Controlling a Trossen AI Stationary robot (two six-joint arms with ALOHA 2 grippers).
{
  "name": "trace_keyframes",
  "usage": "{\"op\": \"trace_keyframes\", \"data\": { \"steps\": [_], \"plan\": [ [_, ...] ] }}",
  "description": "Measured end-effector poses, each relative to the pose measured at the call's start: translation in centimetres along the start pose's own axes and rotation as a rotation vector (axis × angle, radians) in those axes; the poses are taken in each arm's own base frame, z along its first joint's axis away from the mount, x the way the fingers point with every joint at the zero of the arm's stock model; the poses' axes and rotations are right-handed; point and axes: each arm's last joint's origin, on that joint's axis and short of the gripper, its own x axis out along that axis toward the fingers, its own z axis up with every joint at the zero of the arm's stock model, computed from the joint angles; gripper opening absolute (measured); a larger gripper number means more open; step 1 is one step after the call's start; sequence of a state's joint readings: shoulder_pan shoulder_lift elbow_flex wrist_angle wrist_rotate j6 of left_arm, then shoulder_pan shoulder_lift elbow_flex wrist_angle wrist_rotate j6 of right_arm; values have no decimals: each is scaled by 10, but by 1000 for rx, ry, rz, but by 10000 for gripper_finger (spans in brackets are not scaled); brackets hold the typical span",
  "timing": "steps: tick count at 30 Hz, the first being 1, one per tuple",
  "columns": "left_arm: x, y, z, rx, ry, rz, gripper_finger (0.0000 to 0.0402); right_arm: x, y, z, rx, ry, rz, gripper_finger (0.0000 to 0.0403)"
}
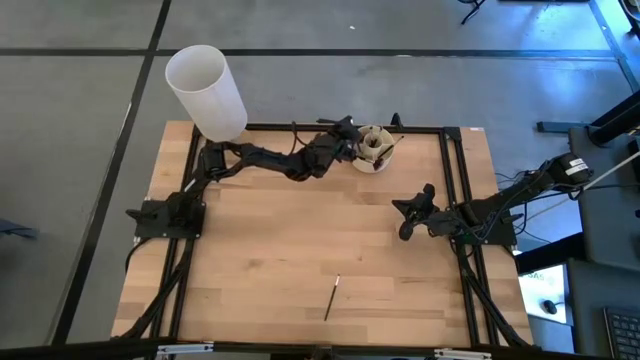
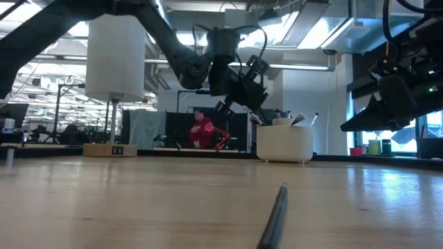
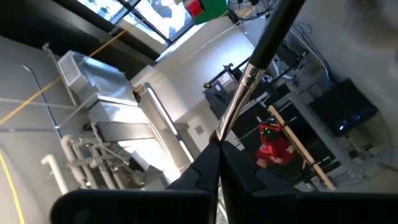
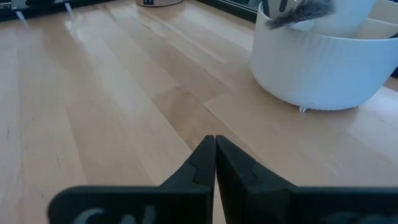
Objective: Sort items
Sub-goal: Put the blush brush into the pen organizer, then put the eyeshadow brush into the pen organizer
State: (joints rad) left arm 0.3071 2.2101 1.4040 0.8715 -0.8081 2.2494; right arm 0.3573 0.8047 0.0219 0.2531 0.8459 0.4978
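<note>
Left gripper: I am seeing my left gripper (image 1: 347,128) reaching along the far edge of the table, right beside the round cup (image 1: 374,149); in the left wrist view its fingers (image 3: 208,163) are pinching together on a brush (image 3: 249,81) with a black handle and a silver section, which is sticking out past the fingertips.
Left gripper, low view: it (image 2: 250,114) is hanging in the air just beside the cup (image 2: 284,144), above rim height, pointing about level.
Right gripper: I am holding my right gripper (image 1: 412,213) over bare wood on the right half of the table, well apart from the cup; its fingers (image 4: 214,155) are pressing together with nothing between them.
Cup contents: several items are already standing in the cup's compartments; a grey bristle tip (image 4: 298,14) is leaning over the rim in the right wrist view.
Loose item: one thin dark stick (image 1: 332,297) is lying flat on the near part of the table, well apart from both grippers; it (image 2: 275,216) is showing close to the camera in the low view.
White cylinder: the tall white cylinder (image 1: 206,90) is standing at the far left corner of the table.
Background: a person in red (image 2: 201,129) is showing in the room behind the table.
</note>
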Motion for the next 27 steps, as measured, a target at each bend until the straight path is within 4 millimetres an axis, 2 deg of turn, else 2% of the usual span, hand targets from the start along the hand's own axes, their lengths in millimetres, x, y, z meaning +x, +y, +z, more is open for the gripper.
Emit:
{"op": "trace_keyframes", "data": {
  "steps": [8, 19, 27],
  "plan": [
    [-8, 4, 7, 18, -24, 5, 14, 0, 0, 0, 3, 0, 0, 13],
    [-14, 8, 11, -10, -37, 14, 85, 0, 0, 0, 3, 3, -1, 13],
    [-32, 24, 16, -220, -111, 58, 113, 0, 0, -1, 6, 8, 6, 13]
  ]
}}
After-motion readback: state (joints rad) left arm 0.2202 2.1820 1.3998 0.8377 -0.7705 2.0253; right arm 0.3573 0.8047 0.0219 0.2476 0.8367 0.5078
